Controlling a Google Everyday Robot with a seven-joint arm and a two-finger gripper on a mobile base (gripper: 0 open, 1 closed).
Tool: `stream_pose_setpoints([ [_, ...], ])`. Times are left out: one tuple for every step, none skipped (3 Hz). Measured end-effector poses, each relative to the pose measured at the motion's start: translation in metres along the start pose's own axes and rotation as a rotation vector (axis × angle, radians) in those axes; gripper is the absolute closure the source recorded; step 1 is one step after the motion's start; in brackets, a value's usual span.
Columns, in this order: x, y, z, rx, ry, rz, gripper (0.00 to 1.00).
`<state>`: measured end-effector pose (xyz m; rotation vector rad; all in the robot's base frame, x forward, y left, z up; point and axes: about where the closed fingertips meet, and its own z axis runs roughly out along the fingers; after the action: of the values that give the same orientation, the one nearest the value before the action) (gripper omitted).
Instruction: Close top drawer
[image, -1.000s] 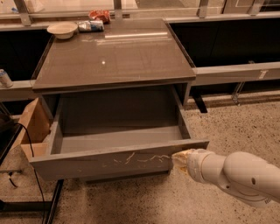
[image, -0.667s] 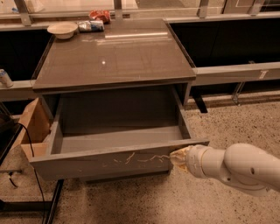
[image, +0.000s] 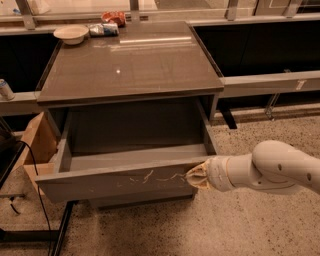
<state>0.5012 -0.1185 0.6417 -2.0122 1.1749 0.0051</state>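
The top drawer (image: 100, 182) is a wide, deep grey wood-grain drawer, pulled far out of the grey cabinet (image: 130, 65). Its flat front panel carries pale scratch marks at the right. Its inside looks empty. My gripper (image: 194, 176) comes in from the right on a white arm (image: 270, 167). Its tip rests against the right end of the drawer's front panel, at the scratches.
On the cabinet top's far left stand a white bowl (image: 70, 33) and some packets (image: 107, 25). A cardboard box (image: 37, 145) sits on the floor left of the drawer. A black cart's leg (image: 60, 235) is at lower left. Speckled floor lies in front.
My gripper has moved left along the drawer front, and the front's right end has gone back toward the cabinet.
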Motion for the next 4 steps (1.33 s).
stream_pose_setpoints([
  [-0.009, -0.001, 0.013, -0.033, -0.071, -0.007, 1.00],
  [-0.013, -0.006, 0.029, -0.015, -0.096, -0.004, 1.00],
  [-0.008, -0.015, 0.042, 0.032, -0.080, 0.000, 1.00],
  [-0.002, -0.033, 0.067, 0.088, -0.060, -0.019, 1.00],
])
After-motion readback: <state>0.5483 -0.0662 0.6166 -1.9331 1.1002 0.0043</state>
